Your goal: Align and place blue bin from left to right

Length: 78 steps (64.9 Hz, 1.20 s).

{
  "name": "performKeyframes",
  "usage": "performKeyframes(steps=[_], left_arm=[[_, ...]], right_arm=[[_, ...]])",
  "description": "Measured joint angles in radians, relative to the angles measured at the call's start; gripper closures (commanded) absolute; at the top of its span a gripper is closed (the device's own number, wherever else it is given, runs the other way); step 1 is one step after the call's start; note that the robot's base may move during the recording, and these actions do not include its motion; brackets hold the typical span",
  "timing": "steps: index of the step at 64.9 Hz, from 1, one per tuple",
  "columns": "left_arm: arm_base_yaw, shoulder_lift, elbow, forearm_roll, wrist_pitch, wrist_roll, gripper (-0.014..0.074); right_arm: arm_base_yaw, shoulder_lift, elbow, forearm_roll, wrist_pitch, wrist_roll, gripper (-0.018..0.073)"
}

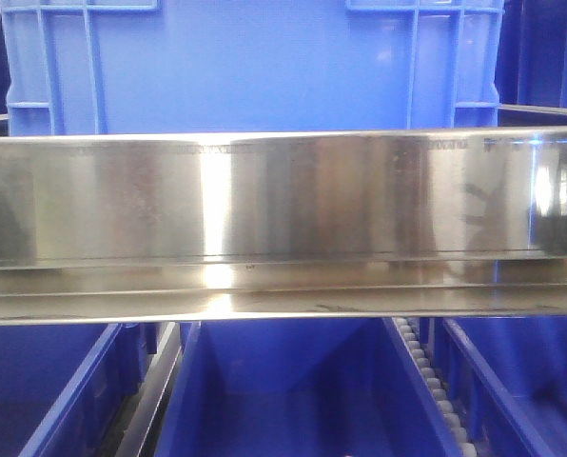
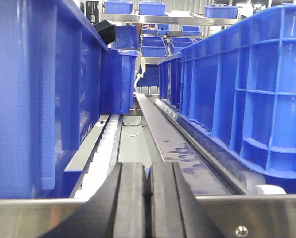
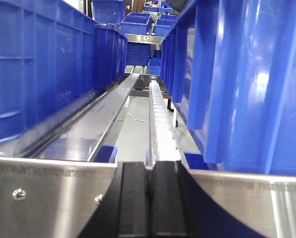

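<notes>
The blue bin (image 1: 255, 67) fills the top of the front view, standing behind a steel front rail (image 1: 283, 200); neither gripper shows there. In the left wrist view its ribbed side wall (image 2: 247, 89) runs along the right. My left gripper (image 2: 148, 181) is shut with nothing in it, low at the rail, facing the gap on the bin's left. In the right wrist view the same bin (image 3: 38, 69) lies on the left. My right gripper (image 3: 149, 171) is also shut and empty, facing the gap on the bin's right.
A neighbouring blue crate (image 2: 34, 94) stands close on the left and another (image 3: 247, 84) on the right. White roller tracks (image 3: 160, 124) and steel guides (image 2: 173, 144) run down the gaps. More blue bins (image 1: 293, 400) sit below the rail, and small tubs (image 2: 153, 7) on far shelves.
</notes>
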Motion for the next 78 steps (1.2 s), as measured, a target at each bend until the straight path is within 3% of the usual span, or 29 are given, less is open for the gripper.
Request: performKeyframes(steps=[78], left_arm=[[0.0,0.0,-0.003,0.0,-0.002,0.0,0.0707]], right_arm=[[0.0,0.0,-0.001,0.0,-0.037,0.0,0.0639]])
